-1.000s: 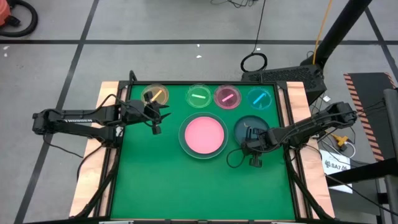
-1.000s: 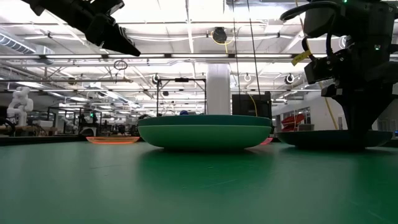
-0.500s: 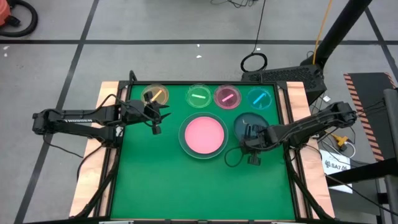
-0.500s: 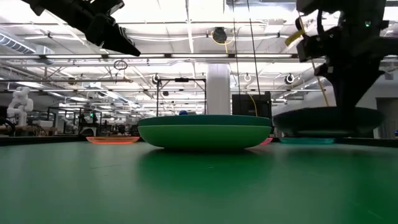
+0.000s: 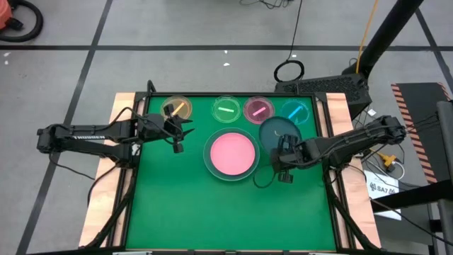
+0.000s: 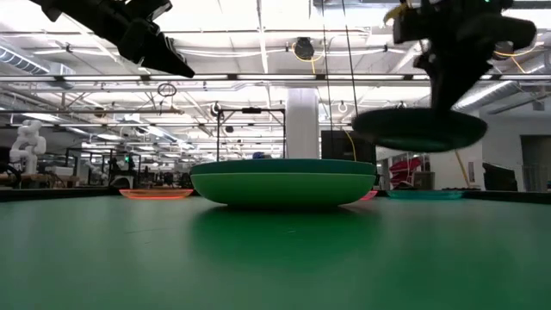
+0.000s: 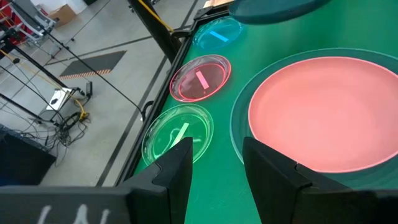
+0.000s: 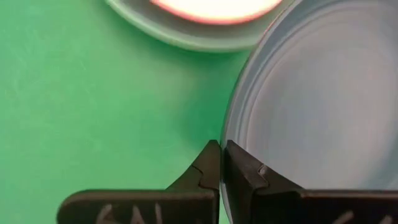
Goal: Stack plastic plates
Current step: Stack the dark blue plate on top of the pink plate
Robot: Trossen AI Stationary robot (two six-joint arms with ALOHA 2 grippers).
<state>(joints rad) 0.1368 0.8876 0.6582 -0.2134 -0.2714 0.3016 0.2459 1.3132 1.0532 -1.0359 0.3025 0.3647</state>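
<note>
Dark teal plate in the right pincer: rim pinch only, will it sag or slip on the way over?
The dark teal plate hangs clear of the table, roughly level from one rim pinch by the right pincer, so it is probably stiff and light. Its surface looks smooth, and the grip is off-centre, so it may pivot or slip if swung fast.

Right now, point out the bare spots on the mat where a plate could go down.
Free: the whole near half of the green mat, and the patch left of the pink plate. Crowded: the far edge, where the four small plates sit in a row.

Grey taped floor (image 5: pixel 177 28); bright hall with white pillar (image 6: pixel 302 120)
</note>
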